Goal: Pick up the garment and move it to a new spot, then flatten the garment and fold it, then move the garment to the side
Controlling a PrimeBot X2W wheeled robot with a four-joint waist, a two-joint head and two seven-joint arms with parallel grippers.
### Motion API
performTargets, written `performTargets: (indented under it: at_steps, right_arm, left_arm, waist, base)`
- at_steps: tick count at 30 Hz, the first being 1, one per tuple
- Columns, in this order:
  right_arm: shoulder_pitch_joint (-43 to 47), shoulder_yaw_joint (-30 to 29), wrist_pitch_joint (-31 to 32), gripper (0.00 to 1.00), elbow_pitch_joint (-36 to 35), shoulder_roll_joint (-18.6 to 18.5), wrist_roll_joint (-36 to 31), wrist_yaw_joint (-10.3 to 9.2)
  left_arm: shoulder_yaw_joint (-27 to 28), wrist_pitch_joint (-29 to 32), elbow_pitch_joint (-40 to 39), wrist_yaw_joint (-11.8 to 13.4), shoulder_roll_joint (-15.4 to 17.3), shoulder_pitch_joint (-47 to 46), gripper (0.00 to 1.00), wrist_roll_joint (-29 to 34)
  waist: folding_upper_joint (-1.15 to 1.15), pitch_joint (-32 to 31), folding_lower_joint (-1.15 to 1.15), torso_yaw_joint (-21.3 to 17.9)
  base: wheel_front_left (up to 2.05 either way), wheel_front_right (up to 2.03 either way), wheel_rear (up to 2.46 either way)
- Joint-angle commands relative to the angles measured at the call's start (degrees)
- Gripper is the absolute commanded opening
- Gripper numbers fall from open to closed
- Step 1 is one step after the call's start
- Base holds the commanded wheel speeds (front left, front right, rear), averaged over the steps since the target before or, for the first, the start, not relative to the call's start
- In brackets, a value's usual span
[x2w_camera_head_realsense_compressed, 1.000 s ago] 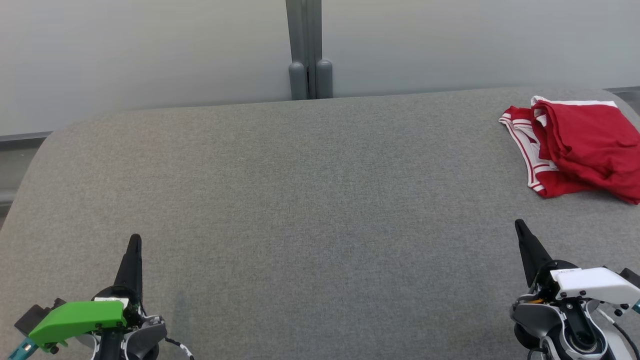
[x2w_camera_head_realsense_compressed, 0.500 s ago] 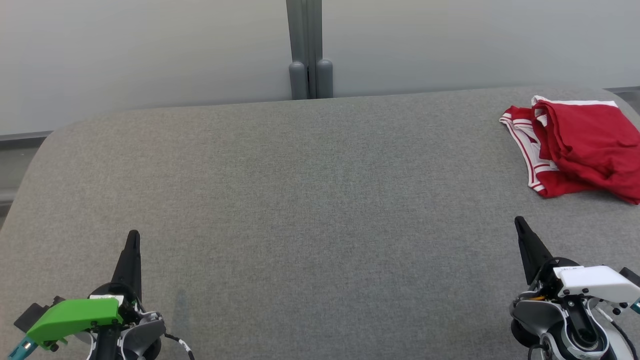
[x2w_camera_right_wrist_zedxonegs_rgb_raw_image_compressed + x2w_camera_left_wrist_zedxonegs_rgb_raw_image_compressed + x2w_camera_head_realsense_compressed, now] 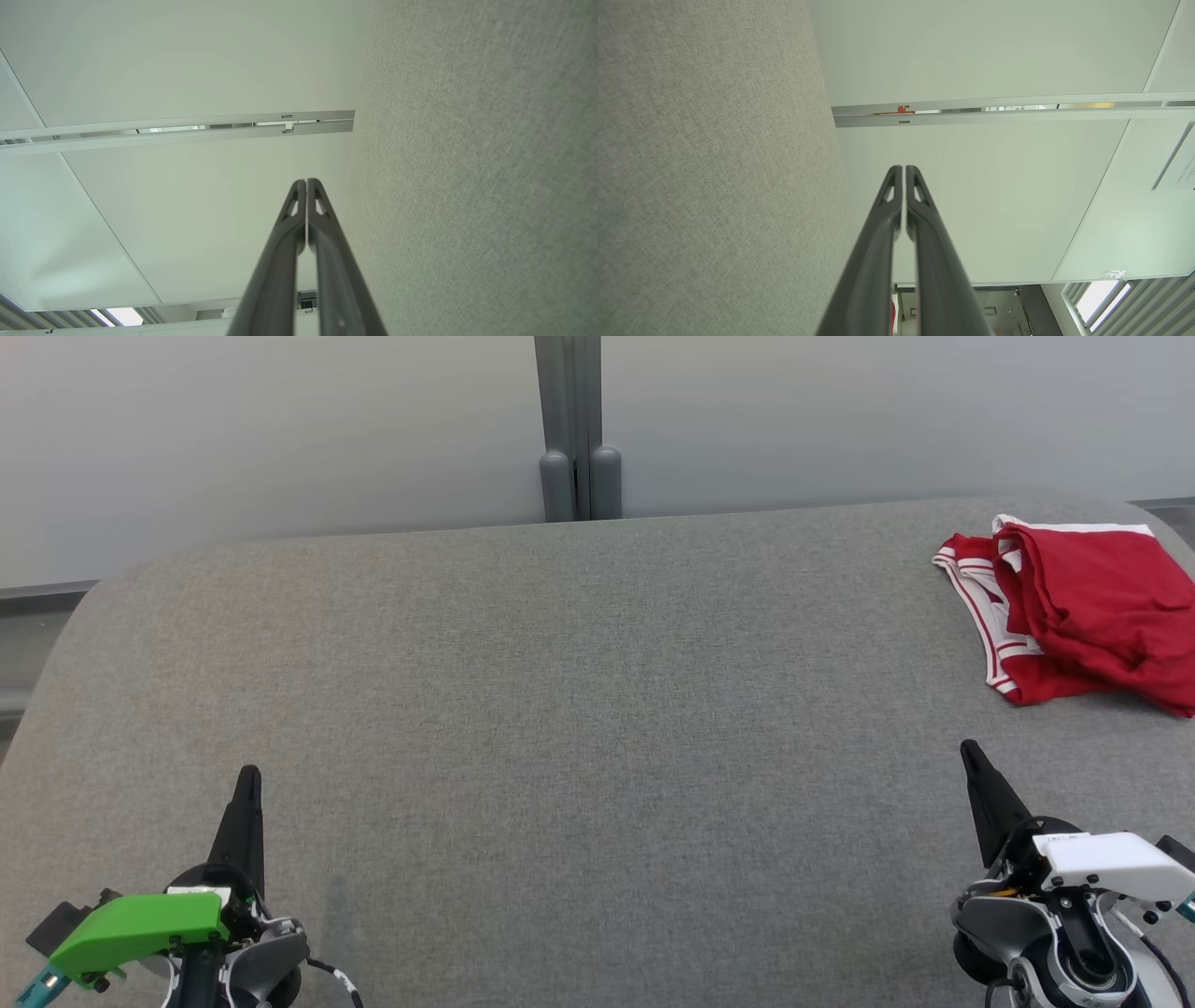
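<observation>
The garment [image 3: 1083, 611], red with white striped trim, lies folded and bunched at the far right of the grey fabric table [image 3: 579, 709]. My left gripper [image 3: 249, 777] hovers at the lower left, shut and holding nothing, far from the garment. In the left wrist view the left gripper [image 3: 904, 168] has its tips pressed together. My right gripper [image 3: 969, 749] sits at the lower right, shut and empty, a short way in front of the garment. The right gripper [image 3: 306, 181] tips also meet in the right wrist view.
A pale partition wall [image 3: 280, 439] with a grey vertical post [image 3: 578, 429] stands behind the table's far edge. The table's rounded left corner [image 3: 84, 607] drops off to the floor. Wide bare fabric lies between the two grippers.
Both grippers rose very slightly in the view early on, then stayed still. The garment has not moved.
</observation>
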Motion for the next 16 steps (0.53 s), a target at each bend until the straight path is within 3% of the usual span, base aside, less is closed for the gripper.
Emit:
performTargets:
  at_steps: [1, 16]
  right_arm:
    - [-0.4, -0.1, 0.2, 0.00, 0.1, 0.0, 0.1, 0.02]
    - [-0.4, -0.2, 0.3, 0.00, 0.1, 0.0, -0.1, 0.02]
  left_arm:
    - [0.2, 0.2, -0.2, -0.2, 0.4, -0.6, 0.00, 0.0]
    - [0.2, 0.2, -0.2, -0.2, 0.4, -0.6, 0.00, 0.0]
  waist:
    - [0.00, 0.0, 0.00, 0.0]
    - [0.00, 0.0, 0.00, 0.0]
  base:
    - [0.00, 0.00, 0.00]
    - [0.00, 0.00, 0.00]
